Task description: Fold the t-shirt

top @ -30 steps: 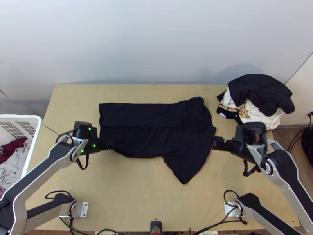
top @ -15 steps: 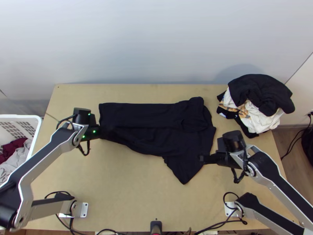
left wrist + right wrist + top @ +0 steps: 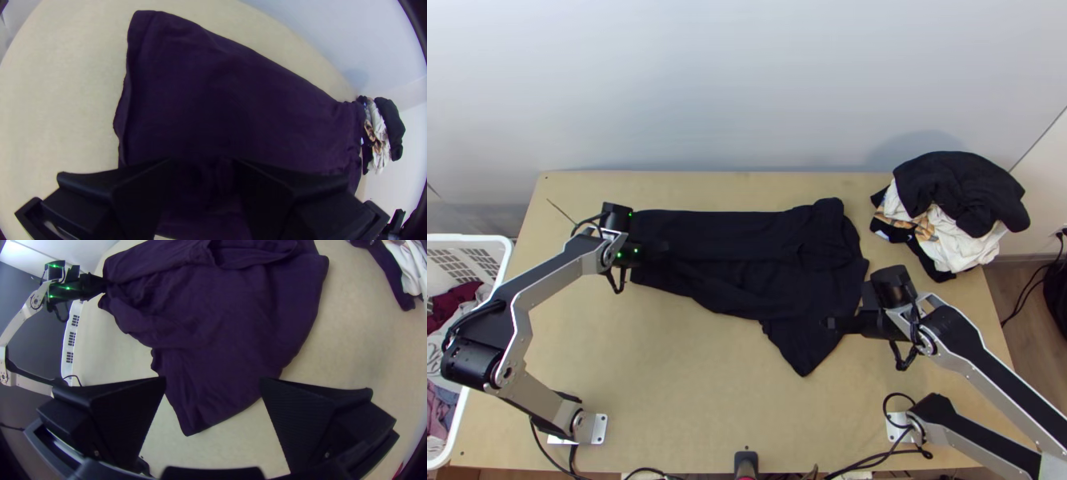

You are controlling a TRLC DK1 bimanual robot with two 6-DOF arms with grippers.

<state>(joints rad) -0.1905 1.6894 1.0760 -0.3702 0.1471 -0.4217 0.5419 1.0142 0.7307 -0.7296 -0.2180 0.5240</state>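
The black t-shirt [image 3: 747, 264] lies lengthwise across the table, neckline end at right, one sleeve pointing to the near edge; it looks purple in the left wrist view [image 3: 231, 98] and the right wrist view [image 3: 231, 315]. Creases run along its near side. My left gripper [image 3: 662, 247] is over the shirt's left end; in its wrist view the gripper [image 3: 202, 162] has its fingers apart, with rumpled cloth between and under them. Over the sleeve's right edge is my right gripper [image 3: 830, 323], whose wide-apart fingers in its wrist view [image 3: 213, 381] hold nothing.
A pile of black and white clothes [image 3: 959, 204] lies at the table's far right corner. Beside the left edge stands a white basket [image 3: 505, 248] with garments. Bare wood [image 3: 691, 384] shows in front of the shirt.
My left gripper has moved toward the far side, and the shirt's near left edge has shifted that way, with new creases. The right gripper has come left and nearer, over the sleeve.
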